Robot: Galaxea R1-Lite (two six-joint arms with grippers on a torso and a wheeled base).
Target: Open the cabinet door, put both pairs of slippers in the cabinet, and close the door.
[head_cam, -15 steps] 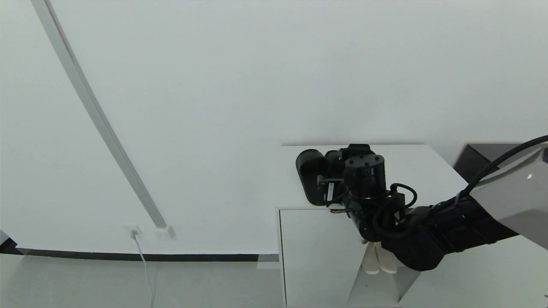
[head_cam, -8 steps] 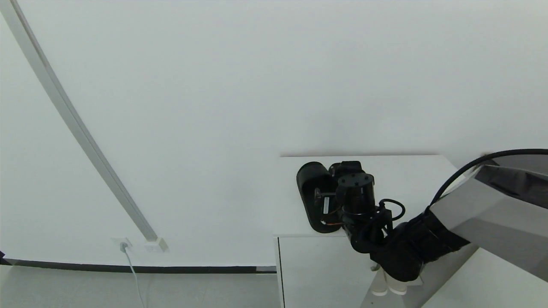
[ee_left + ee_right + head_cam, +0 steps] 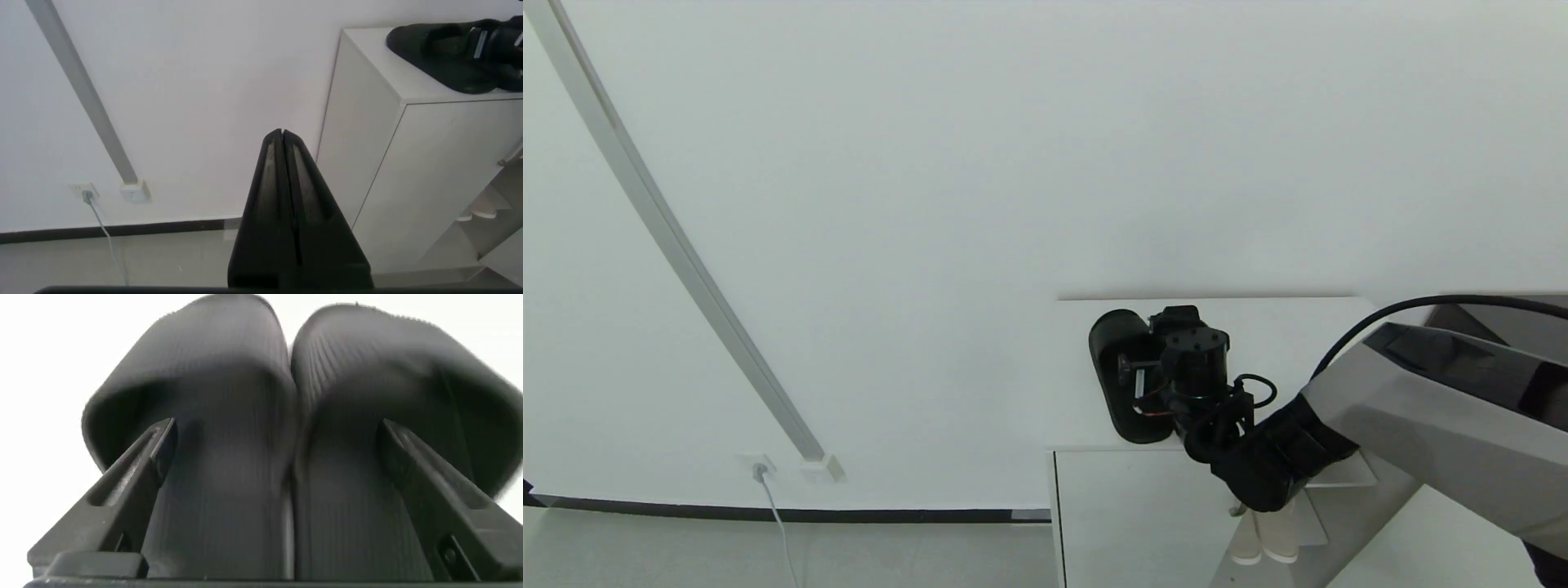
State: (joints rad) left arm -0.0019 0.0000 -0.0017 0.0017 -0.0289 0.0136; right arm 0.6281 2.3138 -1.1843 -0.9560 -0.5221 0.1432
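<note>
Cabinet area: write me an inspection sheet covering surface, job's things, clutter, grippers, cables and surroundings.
Surface: white cabinet top, carrying the black slippers.
Job's things: black slippers side by side on the cabinet top; white slippers on a shelf inside the open compartment.
Clutter: nothing seen.
Grippers: right gripper open, fingers straddling the black pair; left gripper shut, empty, off to the cabinet's side.
Cables: black cable along the right arm; grey cord hanging from a wall socket.
Surroundings: white wall, slanted grey strip, dark skirting.
</note>
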